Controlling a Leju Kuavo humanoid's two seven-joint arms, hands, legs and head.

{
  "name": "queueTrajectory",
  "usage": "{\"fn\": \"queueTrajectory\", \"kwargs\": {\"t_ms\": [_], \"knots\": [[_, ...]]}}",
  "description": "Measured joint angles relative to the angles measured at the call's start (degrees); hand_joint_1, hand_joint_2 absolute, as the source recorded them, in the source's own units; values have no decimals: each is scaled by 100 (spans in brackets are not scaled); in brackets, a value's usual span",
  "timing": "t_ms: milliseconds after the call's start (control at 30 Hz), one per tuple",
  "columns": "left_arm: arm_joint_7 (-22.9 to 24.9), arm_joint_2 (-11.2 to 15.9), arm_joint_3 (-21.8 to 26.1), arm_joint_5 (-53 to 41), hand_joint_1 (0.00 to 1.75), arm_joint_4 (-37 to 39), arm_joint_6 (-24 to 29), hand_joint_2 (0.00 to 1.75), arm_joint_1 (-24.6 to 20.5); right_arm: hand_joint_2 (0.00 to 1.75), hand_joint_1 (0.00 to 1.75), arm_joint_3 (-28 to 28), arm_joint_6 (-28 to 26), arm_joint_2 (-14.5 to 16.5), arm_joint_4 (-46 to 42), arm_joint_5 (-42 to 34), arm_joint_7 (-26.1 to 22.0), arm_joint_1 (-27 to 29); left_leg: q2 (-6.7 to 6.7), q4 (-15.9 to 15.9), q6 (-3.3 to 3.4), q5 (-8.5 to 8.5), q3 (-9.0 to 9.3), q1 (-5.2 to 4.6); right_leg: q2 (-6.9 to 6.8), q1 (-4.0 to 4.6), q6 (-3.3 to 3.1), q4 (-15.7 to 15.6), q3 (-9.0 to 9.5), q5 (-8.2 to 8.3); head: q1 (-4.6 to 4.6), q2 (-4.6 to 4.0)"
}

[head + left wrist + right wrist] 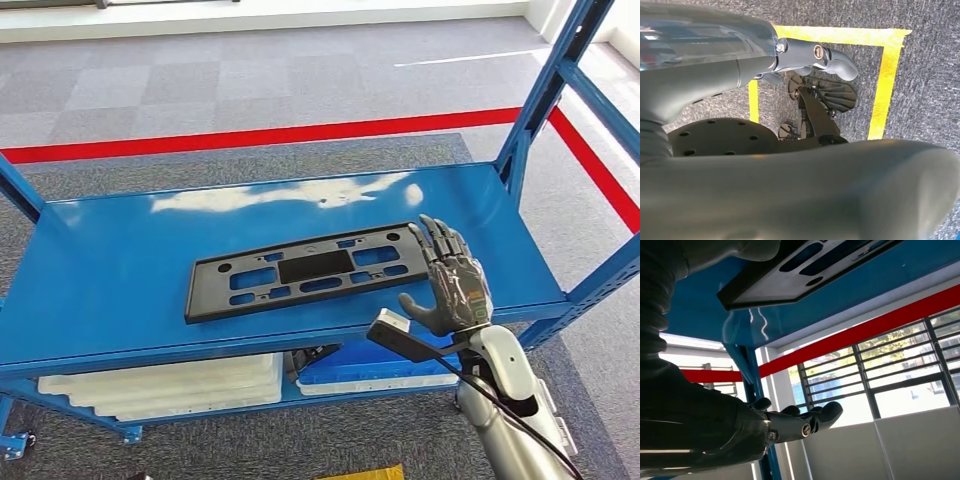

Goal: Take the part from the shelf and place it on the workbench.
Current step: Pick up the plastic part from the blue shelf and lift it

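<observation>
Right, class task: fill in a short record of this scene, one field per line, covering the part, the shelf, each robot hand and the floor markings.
part: flat black plastic panel with cut-outs, lying on the top shelf
shelf: blue metal rack, white trays on the lower level
right hand: fingers spread, at the panel's right end, holding nothing
left hand: hanging over grey carpet, holding nothing
floor markings: red line behind the shelf, yellow tape below the left hand

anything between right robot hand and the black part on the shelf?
Nothing. In the head view the right robot hand hovers at the black part's right end; just bare blue shelf there. Contact unclear.
</observation>
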Motion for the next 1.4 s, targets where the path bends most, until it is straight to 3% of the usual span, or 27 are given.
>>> {"fn": "queueTrajectory", "kwargs": {"t_ms": [800,1367,1400], "knots": [[8,0,-231,-215,0,0,-50,0,-1,175,0,751,13,-140,1438,377,129,-809,0,0,0,0,1,0,0,0,0,0,0,0,1,0],[35,0,-352,-295,0,0,-70,0,0,175,0,930,-201,-144,2826,444,145,-1541,0,1,1,1,3,0,1,0,0,0,0,0,0,0],[34,0,-354,-295,0,0,-70,0,0,175,44,930,-197,-146,2874,426,137,-1566,0,1,1,1,4,0,1,0,0,0,0,0,0,0]]}}
